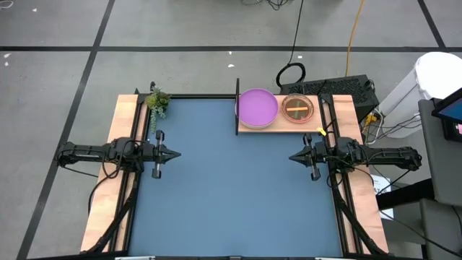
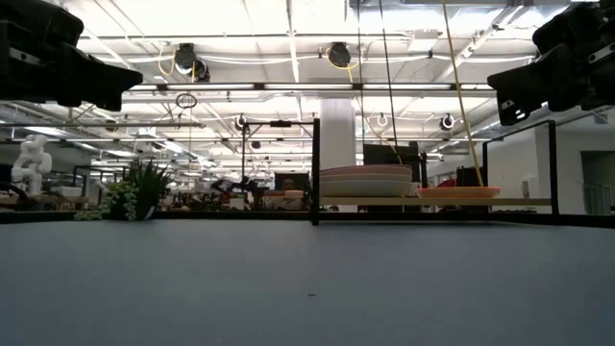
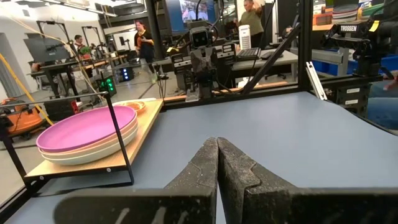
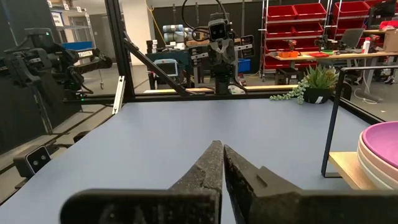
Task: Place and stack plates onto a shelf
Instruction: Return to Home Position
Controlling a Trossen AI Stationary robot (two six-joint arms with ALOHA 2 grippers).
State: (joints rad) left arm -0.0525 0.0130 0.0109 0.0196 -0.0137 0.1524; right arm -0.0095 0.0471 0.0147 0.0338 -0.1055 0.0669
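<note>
A stack of larger plates with the purple one on top (image 1: 258,107) sits on the light wooden shelf (image 1: 278,123) at the mat's far edge, next to its black upright panel (image 1: 237,108). Beside it on the shelf rests a stack of small translucent dishes, orange on top (image 1: 297,107). The plate stack (image 3: 87,132) also shows in the left wrist view, and its edge (image 4: 379,155) in the right wrist view. My left gripper (image 1: 177,153) hovers shut at the mat's left edge. My right gripper (image 1: 292,157) hovers shut at the right edge. Neither holds anything.
A small potted plant (image 1: 157,102) stands at the mat's far-left corner. The dark blue mat (image 1: 231,188) stretches between the two arms. Black frame rails run along both sides of the table. People stand in the room beyond the table.
</note>
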